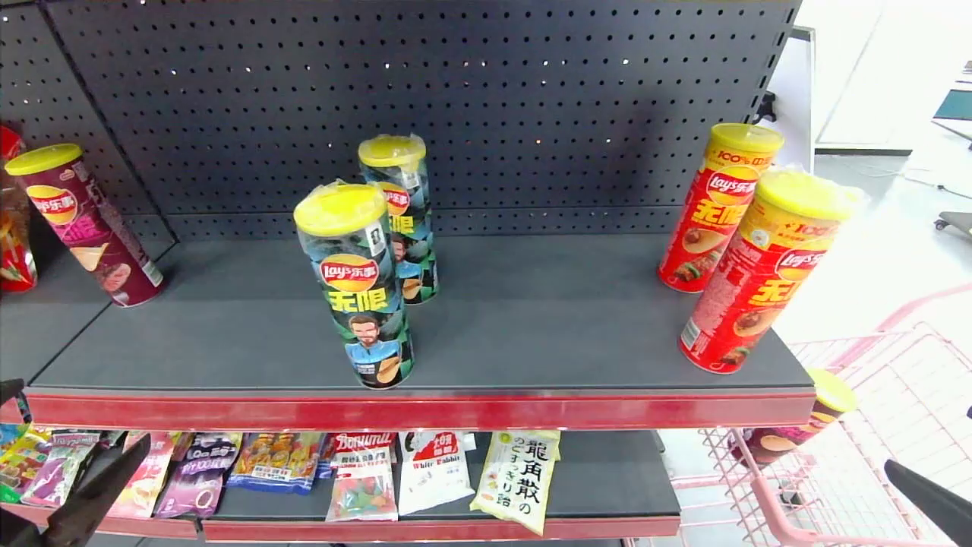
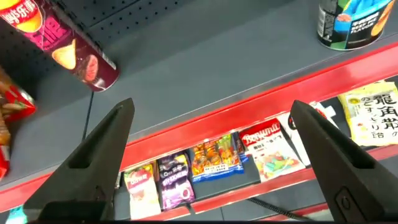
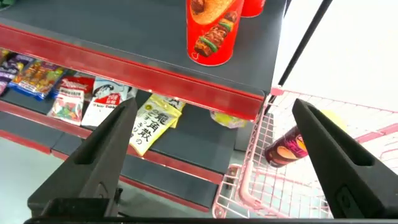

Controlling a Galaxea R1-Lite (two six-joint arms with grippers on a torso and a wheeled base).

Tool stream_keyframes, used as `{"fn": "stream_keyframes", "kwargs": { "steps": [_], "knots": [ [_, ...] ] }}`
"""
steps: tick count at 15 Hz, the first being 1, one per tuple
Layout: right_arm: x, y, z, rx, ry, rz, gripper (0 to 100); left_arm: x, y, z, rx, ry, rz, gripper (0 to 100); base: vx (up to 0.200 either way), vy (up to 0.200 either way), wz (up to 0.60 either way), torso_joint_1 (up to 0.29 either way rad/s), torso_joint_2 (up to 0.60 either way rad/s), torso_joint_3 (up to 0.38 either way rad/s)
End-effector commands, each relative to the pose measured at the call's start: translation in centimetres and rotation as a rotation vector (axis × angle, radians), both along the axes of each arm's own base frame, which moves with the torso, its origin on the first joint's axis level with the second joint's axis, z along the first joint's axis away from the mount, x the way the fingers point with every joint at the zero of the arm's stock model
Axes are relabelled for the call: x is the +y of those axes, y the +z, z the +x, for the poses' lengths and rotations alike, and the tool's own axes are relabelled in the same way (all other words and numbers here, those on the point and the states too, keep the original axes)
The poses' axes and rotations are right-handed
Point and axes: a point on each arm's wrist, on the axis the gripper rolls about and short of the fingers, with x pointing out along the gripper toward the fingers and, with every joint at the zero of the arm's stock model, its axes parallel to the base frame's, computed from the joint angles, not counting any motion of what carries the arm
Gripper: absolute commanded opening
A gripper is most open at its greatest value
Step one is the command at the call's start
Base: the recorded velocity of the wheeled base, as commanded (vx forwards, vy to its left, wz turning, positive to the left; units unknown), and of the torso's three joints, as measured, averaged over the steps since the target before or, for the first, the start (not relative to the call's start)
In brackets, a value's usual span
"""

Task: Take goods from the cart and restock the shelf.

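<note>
On the grey shelf (image 1: 547, 311) stand a purple chip can (image 1: 83, 224) at the left, two green-and-black cans (image 1: 357, 285) (image 1: 401, 216) in the middle, and two red cans (image 1: 717, 205) (image 1: 767, 270) at the right end. A pink wire cart (image 1: 873, 425) stands at the lower right, below the shelf's end, holding another purple can (image 1: 797, 422), which also appears in the right wrist view (image 3: 292, 146). My left gripper (image 2: 211, 106) is open and empty, low in front of the shelf's left part. My right gripper (image 3: 214, 102) is open and empty, near the cart's (image 3: 261, 186) rim.
Below the red front edge (image 1: 418, 410), a lower shelf carries several snack bags (image 1: 364, 471). A dark pegboard (image 1: 456, 114) backs the shelf. Bare shelf surface lies between the green cans and the red ones. More goods sit at the far left (image 1: 11, 228).
</note>
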Motion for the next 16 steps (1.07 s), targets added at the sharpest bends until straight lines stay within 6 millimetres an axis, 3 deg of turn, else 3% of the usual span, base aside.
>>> {"fn": "stream_keyframes", "kwargs": {
  "steps": [1, 4, 7, 16],
  "knots": [
    [0.03, 0.01, 0.1, 0.004, 0.0, -0.002, 100, 0.0, 0.06, 0.06, 0.0, 0.004, 0.001, 100, -0.2, 0.0, 0.0, 0.002, 0.01, 0.002],
    [0.02, 0.1, 0.1, 0.001, -0.001, -0.003, 100, 0.0, 0.13, 0.04, -0.005, 0.002, 0.001, 100, -0.2, 0.0, 0.0, 0.001, 0.0, 0.002],
    [0.06, 0.3, 0.24, 0.0, -0.001, -0.002, 100, 0.01, 0.0, 0.03, 0.0, 0.004, 0.001, 100, 0.0, 0.0, 0.0, 0.0, 0.0, 0.0],
    [0.15, 0.27, 0.58, 0.016, 0.0, -0.005, 100, 0.07, 0.15, -0.41, -0.025, 0.007, 0.0, 100, 0.0, -0.2, 0.0, 0.005, 0.0, 0.001]
  ]
}}
